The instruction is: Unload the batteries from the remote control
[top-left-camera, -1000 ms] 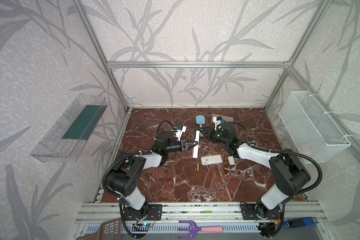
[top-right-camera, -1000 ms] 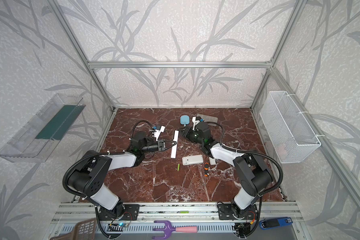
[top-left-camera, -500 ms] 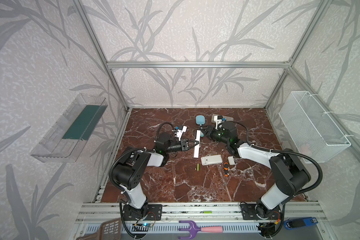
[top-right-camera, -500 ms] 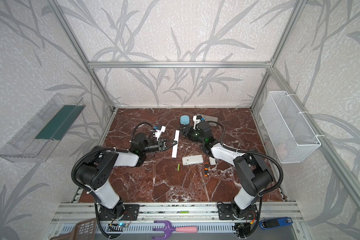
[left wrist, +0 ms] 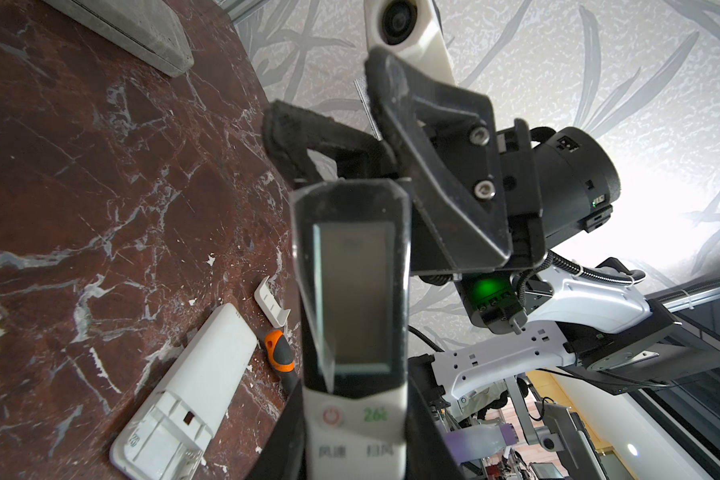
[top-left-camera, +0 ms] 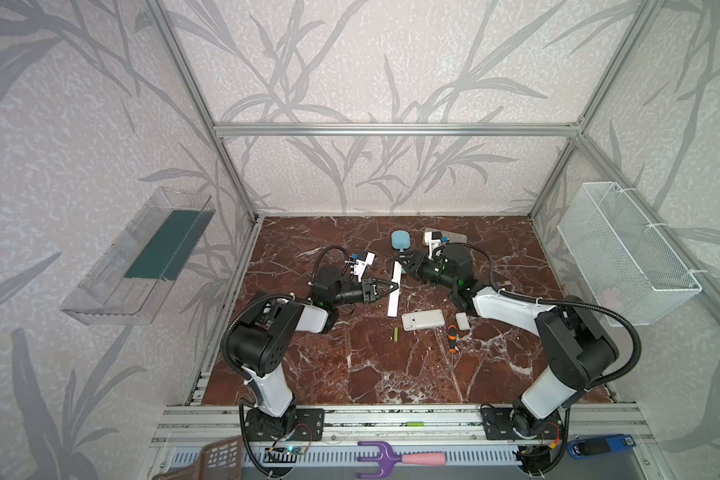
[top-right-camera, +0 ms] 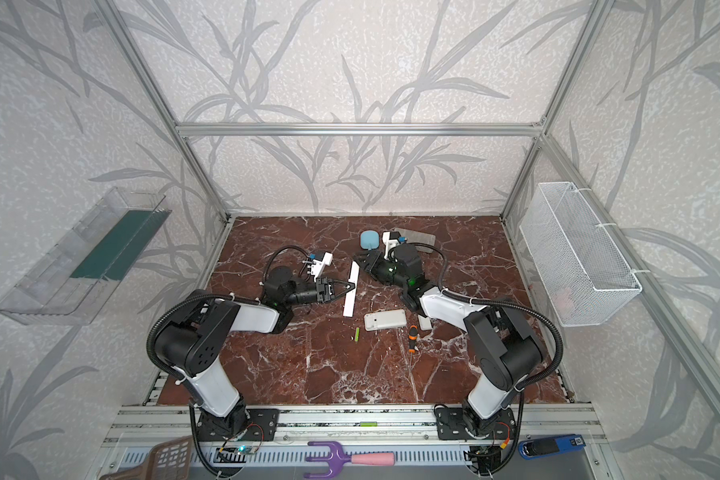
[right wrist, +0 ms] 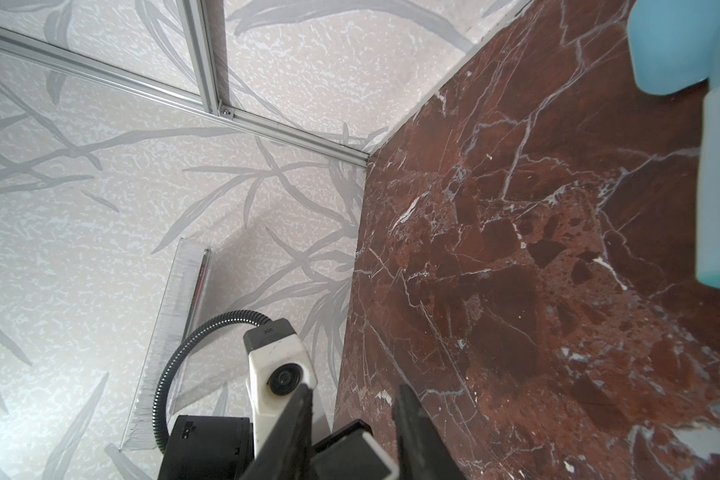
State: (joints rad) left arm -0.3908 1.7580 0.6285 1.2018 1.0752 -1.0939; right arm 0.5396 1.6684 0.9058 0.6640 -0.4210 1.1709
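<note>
One gripper holds one long white remote control (top-left-camera: 393, 301) over the marble table (top-left-camera: 350, 374). Your left gripper (top-left-camera: 395, 286) is clamped across its middle, with the screen facing that wrist camera. Your right gripper (top-left-camera: 404, 262) is part open by its far end. One lime-green battery (top-left-camera: 396, 334) lies loose on the table, just beside a second white remote (top-left-camera: 422, 320) that lies back-up with its compartment open, near the orange-and-black screwdriver (top-left-camera: 452, 336)

Over the middle of the table (top-left-camera: 350, 374) the long remote (top-left-camera: 393, 305) runs front to back, the left gripper (top-left-camera: 395, 286) at its left side and the right gripper (top-left-camera: 404, 260) at its far end, with the short remote (top-left-camera: 423, 320) just right of its near end, 1 battery (top-left-camera: 396, 334) left-front of that and the screwdriver (top-left-camera: 452, 336) right-front.
</note>
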